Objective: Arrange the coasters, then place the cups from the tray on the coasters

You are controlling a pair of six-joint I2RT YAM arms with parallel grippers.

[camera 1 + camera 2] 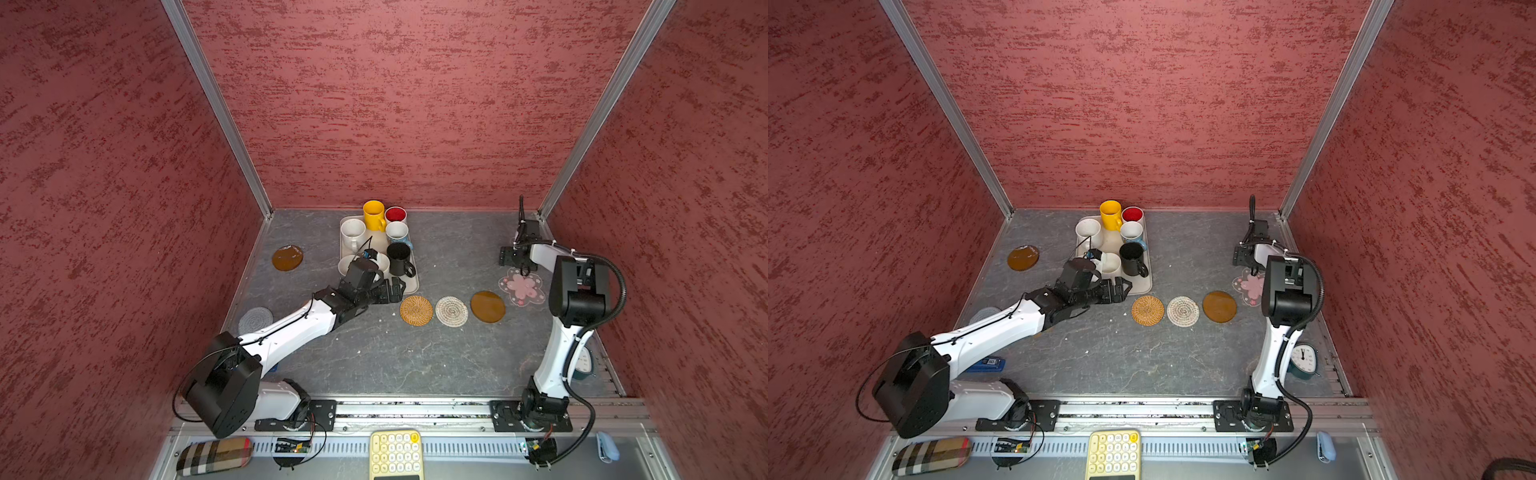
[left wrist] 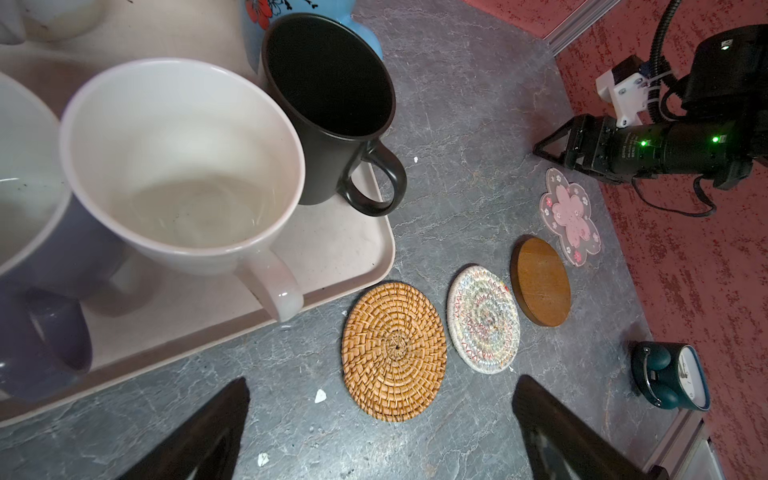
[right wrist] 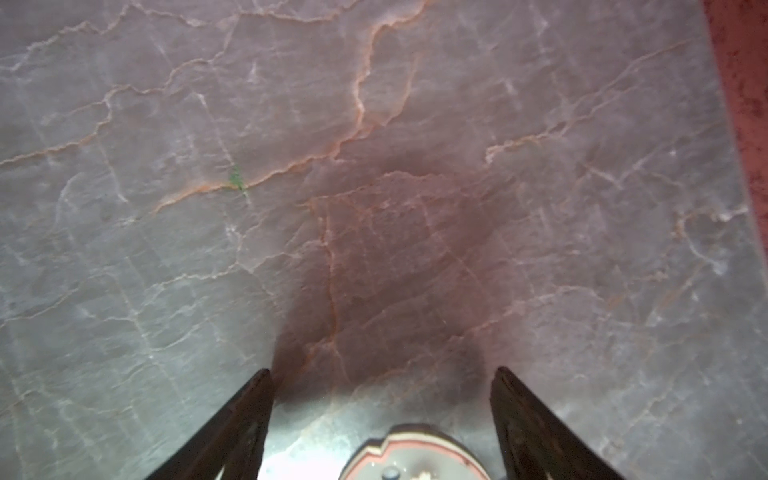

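Left end effector: jaws wide, empty, above worktop. Rattan coaster directly ahead, in line with gap between fingers. Tray just beside; white cup and black cup on it, nearest. Right end effector: jaws wide, empty, over bare worktop. Pink flower coaster just behind fingertips.

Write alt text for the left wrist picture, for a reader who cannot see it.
Four coasters lie in a row on the table beside the tray: rattan coaster, woven coaster, amber disc, flower coaster. A white mug and a black mug stand on the tray; the left gripper is open.
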